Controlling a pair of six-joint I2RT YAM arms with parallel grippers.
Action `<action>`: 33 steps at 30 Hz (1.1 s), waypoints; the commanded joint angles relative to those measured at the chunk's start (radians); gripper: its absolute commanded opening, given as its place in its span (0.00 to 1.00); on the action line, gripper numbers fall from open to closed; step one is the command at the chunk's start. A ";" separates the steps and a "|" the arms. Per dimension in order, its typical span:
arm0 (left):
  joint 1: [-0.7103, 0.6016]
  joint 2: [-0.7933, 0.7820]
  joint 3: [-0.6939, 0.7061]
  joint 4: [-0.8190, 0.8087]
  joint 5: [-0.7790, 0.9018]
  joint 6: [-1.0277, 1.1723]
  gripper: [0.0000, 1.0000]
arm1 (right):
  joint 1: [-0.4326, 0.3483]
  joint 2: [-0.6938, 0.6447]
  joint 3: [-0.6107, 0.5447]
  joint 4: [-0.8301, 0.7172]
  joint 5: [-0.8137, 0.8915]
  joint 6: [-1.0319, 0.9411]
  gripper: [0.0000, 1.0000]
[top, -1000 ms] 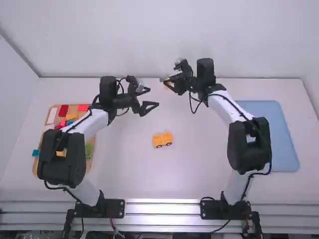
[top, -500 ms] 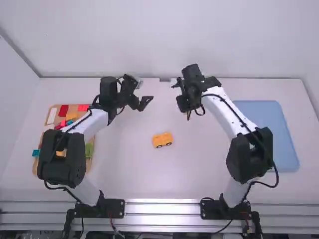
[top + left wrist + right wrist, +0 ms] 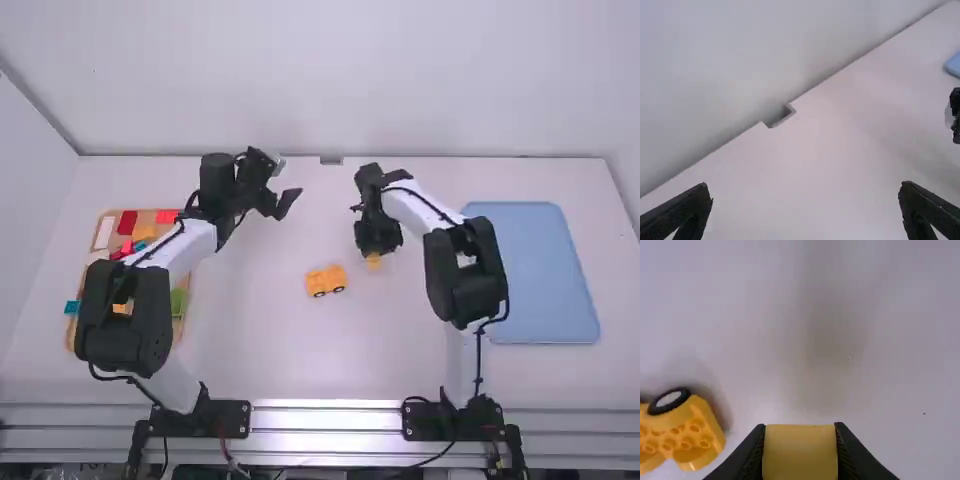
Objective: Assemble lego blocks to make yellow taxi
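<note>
Wooden tray: the stock of spare blocks lies in the tray (image 3: 148, 217) on the left side of the table (image 3: 265, 340), in mixed colours.
Blue tray: flat on the right side (image 3: 545, 280), well apart from the build.
Taxi base: the yellow wheeled base (image 3: 327, 281) sits mid-table, upright, a wheel (image 3: 668, 400) and rows of open studs (image 3: 686, 442) showing.
Yellow block: just beyond the base and a little to its right (image 3: 800, 455) (whether it touches the table, I cannot tell).
Right gripper: closed down on the yellow block (image 3: 800, 427), a finger against each side.
Left gripper: spread wide and empty (image 3: 805, 185), farther off, towards the back wall.
Step in hand: apparently bringing the next body piece to the base, which still wants its upper part.
Next move: probably carry the block over the studs, square it up, then press straight down; a skewed press could roll the base away, so the left gripper might steady it.
</note>
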 commanded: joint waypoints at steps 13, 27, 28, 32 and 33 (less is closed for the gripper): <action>-0.002 0.006 0.024 -0.015 -0.013 0.004 0.99 | 0.000 -0.056 -0.204 0.195 0.001 0.308 0.00; -0.001 0.006 0.024 -0.007 -0.012 -0.035 0.99 | -0.070 -0.068 -0.240 0.165 -0.117 1.085 0.00; -0.002 0.006 0.024 -0.007 -0.012 -0.034 0.99 | -0.072 -0.068 -0.240 0.154 -0.130 1.122 0.00; -0.002 0.006 0.024 -0.008 -0.012 -0.034 0.99 | -0.090 -0.068 -0.240 0.152 -0.122 1.200 0.00; -0.002 0.006 0.024 -0.008 -0.012 -0.034 0.99 | -0.091 -0.068 -0.240 0.152 -0.122 1.203 0.00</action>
